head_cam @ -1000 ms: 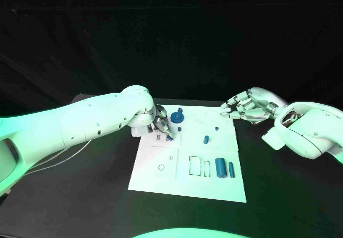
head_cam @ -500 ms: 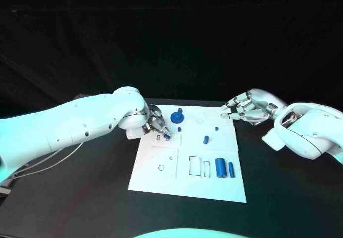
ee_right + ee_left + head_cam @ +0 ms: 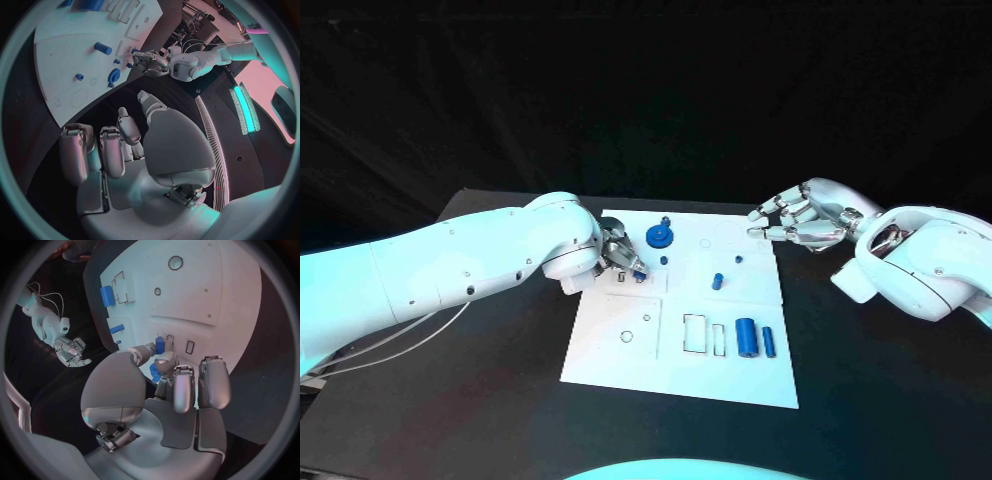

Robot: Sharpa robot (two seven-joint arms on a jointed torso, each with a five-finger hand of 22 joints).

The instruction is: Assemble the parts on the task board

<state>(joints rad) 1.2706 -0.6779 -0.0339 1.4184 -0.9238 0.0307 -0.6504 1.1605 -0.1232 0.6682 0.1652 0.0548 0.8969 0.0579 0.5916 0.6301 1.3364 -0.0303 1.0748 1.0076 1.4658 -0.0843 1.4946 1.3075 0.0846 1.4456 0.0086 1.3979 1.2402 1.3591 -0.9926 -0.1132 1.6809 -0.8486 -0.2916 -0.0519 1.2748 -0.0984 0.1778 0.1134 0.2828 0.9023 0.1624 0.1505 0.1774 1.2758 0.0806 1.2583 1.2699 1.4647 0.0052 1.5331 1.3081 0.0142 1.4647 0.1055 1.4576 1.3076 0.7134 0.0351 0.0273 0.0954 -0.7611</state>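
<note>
while the silver left hand (image 3: 620,262) pinches a small blue peg (image 3: 160,345) just over the white task board's (image 3: 678,375) left-side slots, peg roughly upright, the right hand (image 3: 795,222) hovers empty with fingers curled, farther off at the board's far right corner.

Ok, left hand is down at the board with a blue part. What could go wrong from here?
1. The left hand pinches a small blue part by its fingertips over a slot on the board; it could slip or go in tilted.
2. The gear stands close beside that hand; the fingers might knock it.
</note>
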